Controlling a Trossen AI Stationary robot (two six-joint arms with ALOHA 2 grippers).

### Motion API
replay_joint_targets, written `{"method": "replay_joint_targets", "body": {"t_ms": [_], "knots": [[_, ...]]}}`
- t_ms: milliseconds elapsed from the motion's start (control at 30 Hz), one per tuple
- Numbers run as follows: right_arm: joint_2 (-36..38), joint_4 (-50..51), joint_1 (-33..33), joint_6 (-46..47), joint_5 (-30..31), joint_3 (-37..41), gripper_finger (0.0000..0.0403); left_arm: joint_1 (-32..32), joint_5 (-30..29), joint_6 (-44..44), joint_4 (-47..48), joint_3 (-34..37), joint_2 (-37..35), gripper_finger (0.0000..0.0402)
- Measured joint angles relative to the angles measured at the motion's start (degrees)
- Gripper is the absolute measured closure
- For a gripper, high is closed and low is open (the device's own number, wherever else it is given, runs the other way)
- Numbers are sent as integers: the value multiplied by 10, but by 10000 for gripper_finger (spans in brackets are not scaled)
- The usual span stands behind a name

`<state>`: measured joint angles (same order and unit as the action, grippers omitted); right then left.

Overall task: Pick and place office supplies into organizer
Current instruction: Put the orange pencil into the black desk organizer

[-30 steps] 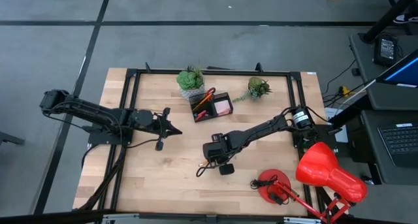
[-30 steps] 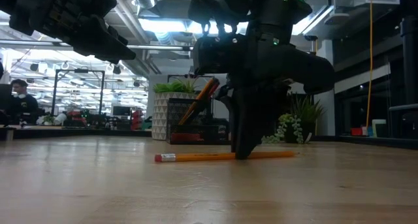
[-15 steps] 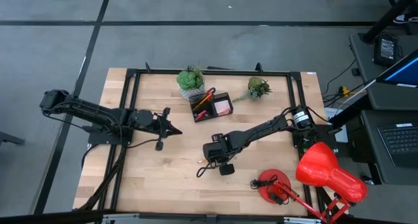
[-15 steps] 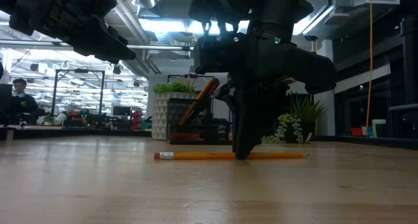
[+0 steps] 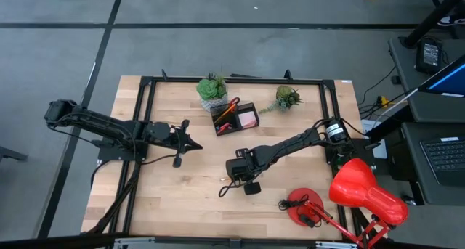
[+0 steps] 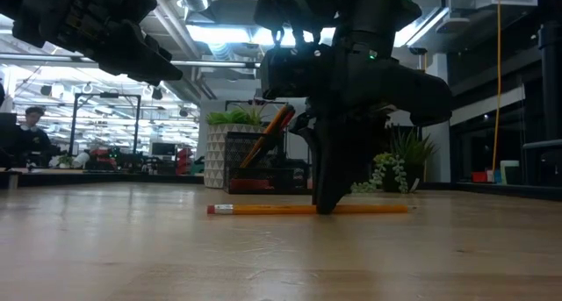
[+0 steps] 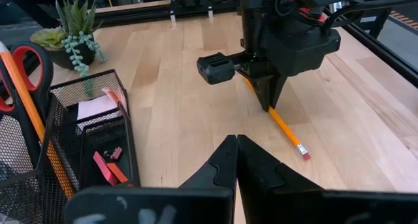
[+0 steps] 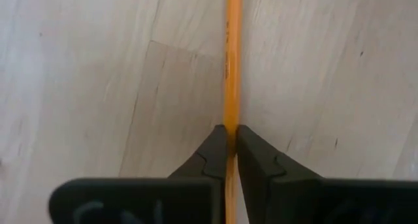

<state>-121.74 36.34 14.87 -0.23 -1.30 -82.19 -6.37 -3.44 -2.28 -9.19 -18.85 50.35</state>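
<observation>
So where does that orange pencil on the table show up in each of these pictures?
High view: mostly hidden under the right gripper.
Low view: pencil lying flat, centre.
Left wrist view: beneath the right gripper.
Right wrist view: pinched between the fingers.
Shared landmark: the right gripper.

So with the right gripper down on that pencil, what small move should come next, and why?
Probably a short straight lift. The right gripper has its fingers closed on the orange pencil, which lies flat on the table, so it needs to clear the wood before being carried to the black organizer. The left gripper waits shut, off to the side.
</observation>
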Motion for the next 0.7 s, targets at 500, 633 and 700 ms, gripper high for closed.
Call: {"method": "replay_joint_targets", "body": {"t_ms": [500, 633, 700], "knots": [[19, 13, 1, 2, -9, -17, 375, 0, 0, -3, 0, 0, 0, 400], [23, 11, 1, 2, -19, -17, 375, 1, -1, -6, 0, 0, 0, 398], [25, 12, 0, 2, -21, -17, 375, 1, -2, -10, -1, 0, 0, 399]]}}
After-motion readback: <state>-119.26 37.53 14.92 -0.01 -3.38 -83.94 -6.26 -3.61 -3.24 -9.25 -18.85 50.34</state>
